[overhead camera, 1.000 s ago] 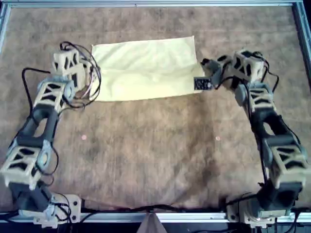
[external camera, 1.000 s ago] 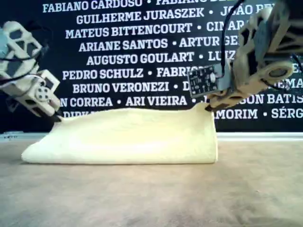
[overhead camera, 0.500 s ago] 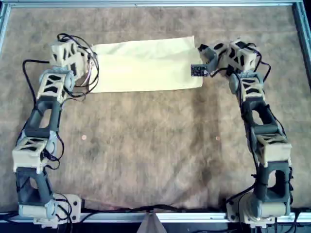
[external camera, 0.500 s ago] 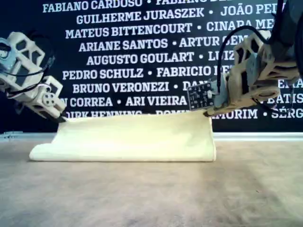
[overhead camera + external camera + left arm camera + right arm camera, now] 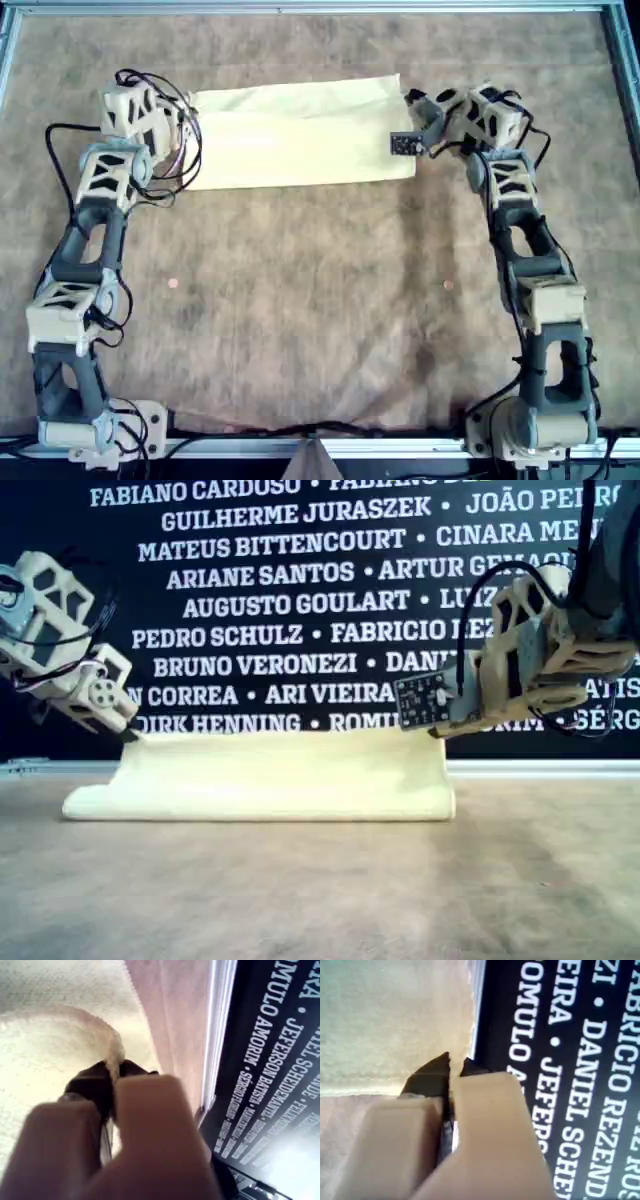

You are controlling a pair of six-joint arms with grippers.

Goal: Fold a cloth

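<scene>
Left gripper [image 5: 116, 1072] fingertips blurred in its wrist view — cloth [image 5: 60, 1045] edge between them soft. Right gripper [image 5: 454, 1067] contact unclear. Banner [image 5: 330, 600] names cut off at exterior view's right.

- The cloth [image 5: 300, 135] is plain pale yellow, no print, at 12 o'clock in the overhead view.
- The table covering [image 5: 320, 300] is brown, mottled with lighter tan patches.
- The arms [image 5: 85, 250] are beige shells over dark grey joints, with black cables.
- The left gripper [image 5: 114, 1067] and right gripper [image 5: 454, 1065] have black fingertips on tan bodies.
- The backdrop [image 5: 300, 600] is black with white capital lettering.
- The table frame [image 5: 320, 8] is pale silver-blue.
</scene>
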